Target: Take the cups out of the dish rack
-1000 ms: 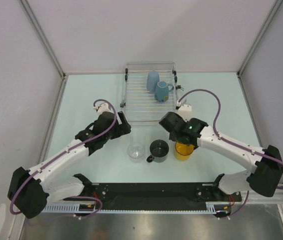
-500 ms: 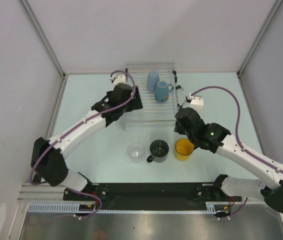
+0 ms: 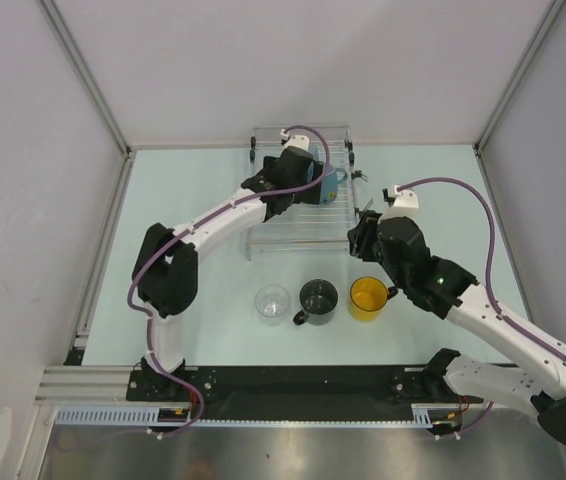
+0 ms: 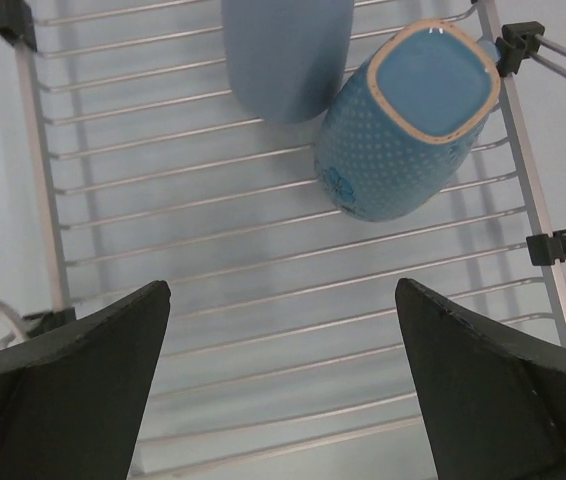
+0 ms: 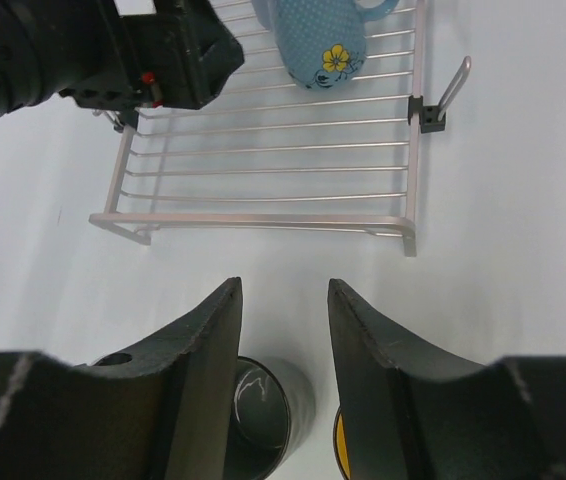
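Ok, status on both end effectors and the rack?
Left end effector open, empty, above dish rack. Right end effector open, empty, over table. Blue handled mug, pale blue cup in rack; tumbler, grey mug, yellow mug out. Nothing blocking them.

The top camera hangs above and behind both arms and looks down on the whole counter (image 3: pixel 163 180), with the dish rack (image 3: pixel 273 225) at the far side of its view. The left wrist camera is very close over the rack and faces almost straight down, with the left hand (image 4: pixel 281 290) at its lower edge. The right wrist camera stays further back and looks over the right hand (image 5: pixel 283 285) toward the rack's near rail. All three views share the rack and the blue handled mug (image 3: pixel 329 183)
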